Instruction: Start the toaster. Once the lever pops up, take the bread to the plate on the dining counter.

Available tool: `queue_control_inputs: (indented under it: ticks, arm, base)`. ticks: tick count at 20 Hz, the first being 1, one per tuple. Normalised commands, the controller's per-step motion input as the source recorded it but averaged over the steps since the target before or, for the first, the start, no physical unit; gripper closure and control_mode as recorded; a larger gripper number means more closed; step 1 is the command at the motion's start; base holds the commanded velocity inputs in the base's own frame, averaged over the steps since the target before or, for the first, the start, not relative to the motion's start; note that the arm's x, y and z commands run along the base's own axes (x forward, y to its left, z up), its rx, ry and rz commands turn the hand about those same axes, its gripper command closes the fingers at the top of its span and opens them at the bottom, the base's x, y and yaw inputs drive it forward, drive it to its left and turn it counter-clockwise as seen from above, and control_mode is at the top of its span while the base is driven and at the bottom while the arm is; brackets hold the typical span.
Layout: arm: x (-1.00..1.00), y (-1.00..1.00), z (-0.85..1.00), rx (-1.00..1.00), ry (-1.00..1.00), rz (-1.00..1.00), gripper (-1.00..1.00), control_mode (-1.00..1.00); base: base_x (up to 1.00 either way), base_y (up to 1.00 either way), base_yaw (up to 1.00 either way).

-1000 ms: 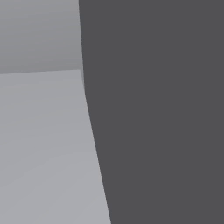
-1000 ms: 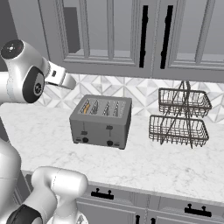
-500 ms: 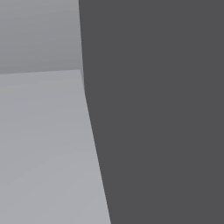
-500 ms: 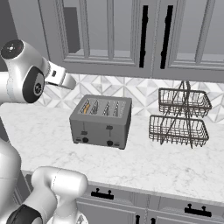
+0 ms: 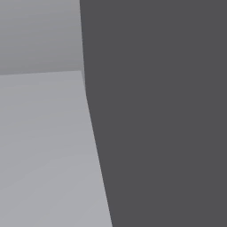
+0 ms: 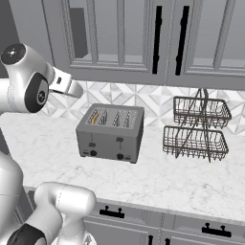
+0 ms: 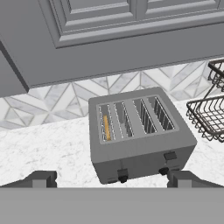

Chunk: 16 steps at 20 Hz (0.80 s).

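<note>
While the grey four-slot metal toaster sits on the white marble counter ahead of the gripper, the two dark finger tips stand wide apart, spread and holding nothing, one at each side of the toaster's front face. Between and just beyond them lie the two dark lever tabs on that face: the nearer lever a little toward one tip, the other lever closer to the opposite tip. Two small round knobs sit just below them.

The likeliest slip, as I judge it, is pressing the wrong lever. The bread, a thin tan-orange edge seen end-on, stands in the outermost slot, farthest from the dark wire two-tier basket rack, so the lever below that slot is probably the one that counts. A tip could also land on a knob, or glance off the small tab and push the toaster back across the counter.

Only the slice's narrow top edge shows, sunk low between the slot's wire guides; its face cannot be seen.
</note>
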Motion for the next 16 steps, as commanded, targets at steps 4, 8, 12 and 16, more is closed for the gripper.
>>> queue_control_inputs:
  ticks: [4, 8, 12, 16]
  arm:
    - [0.00, 0.00, 0.00, 0.00, 0.00, 0.00, -1.00, -1.00]
    - [0.00, 0.00, 0.00, 0.00, 0.00, 0.00, -1.00, -1.00]
    - [0.00, 0.00, 0.00, 0.00, 0.00, 0.00, -1.00, -1.00]
    - [0.00, 0.00, 0.00, 0.00, 0.00, 0.00, -1.00, -1.00]
  base:
    - [0.00, 0.00, 0.00]
    - [0.00, 0.00, 0.00]
    - [0.00, 0.00, 0.00]
    - [0.00, 0.00, 0.00]
